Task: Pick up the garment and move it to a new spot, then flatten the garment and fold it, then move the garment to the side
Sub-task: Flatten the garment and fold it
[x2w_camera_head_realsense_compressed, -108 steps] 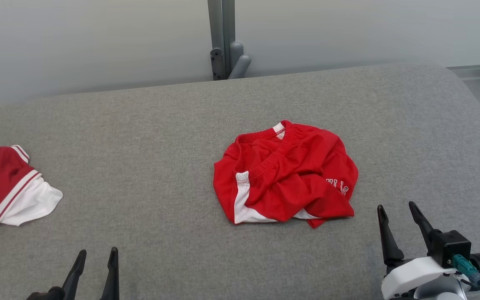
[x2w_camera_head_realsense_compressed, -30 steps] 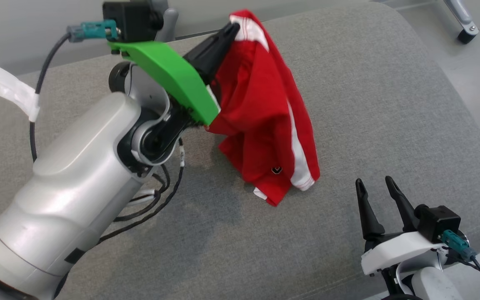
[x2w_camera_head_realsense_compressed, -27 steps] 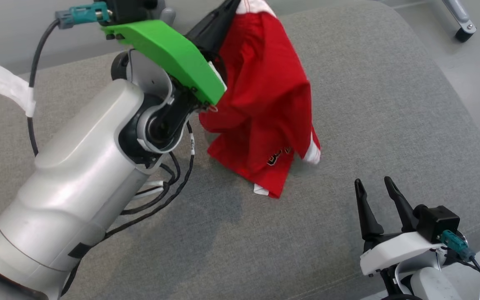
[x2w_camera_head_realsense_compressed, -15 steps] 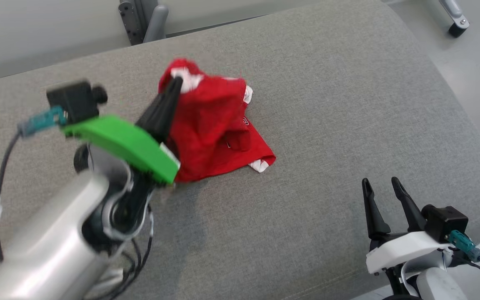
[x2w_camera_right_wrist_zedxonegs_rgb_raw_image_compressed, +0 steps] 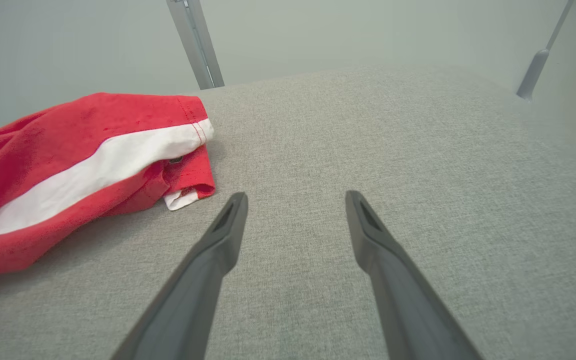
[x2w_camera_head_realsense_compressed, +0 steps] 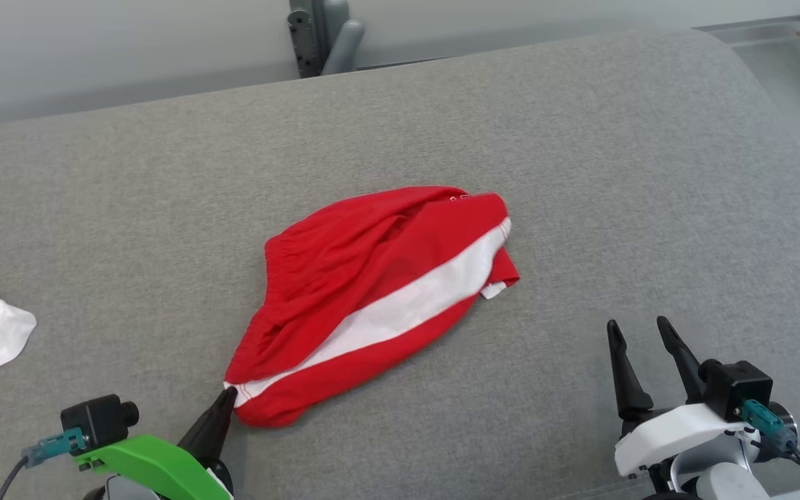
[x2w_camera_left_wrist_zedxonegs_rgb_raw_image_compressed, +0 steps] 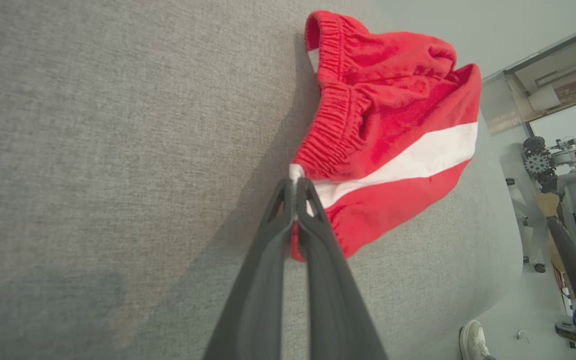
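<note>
Red shorts (x2w_camera_head_realsense_compressed: 372, 278), aloft a second ago, lay relocated on grey cushion (x2w_camera_head_realsense_compressed: 580, 173). My left claw (x2w_camera_left_wrist_zedxonegs_rgb_raw_image_compressed: 296, 182) clenched their waistband edge; right claw (x2w_camera_head_realsense_compressed: 637, 325) gaped empty. Flattening, folding, side-move remained.

The head camera looks forward and down on the bench (x2w_camera_head_realsense_compressed: 580, 139) from above, taking in most of its top, with the left claw (x2w_camera_head_realsense_compressed: 226, 397) at the lower left and the right claw (x2w_camera_head_realsense_compressed: 637, 325) at the lower right. The left wrist camera sits close to the garment (x2w_camera_head_realsense_compressed: 372, 292), looking along its fingers at the waistband end, its view rolled sideways. The right wrist camera looks low across the bench, the garment's other end at its left. All three views share the garment.
</note>
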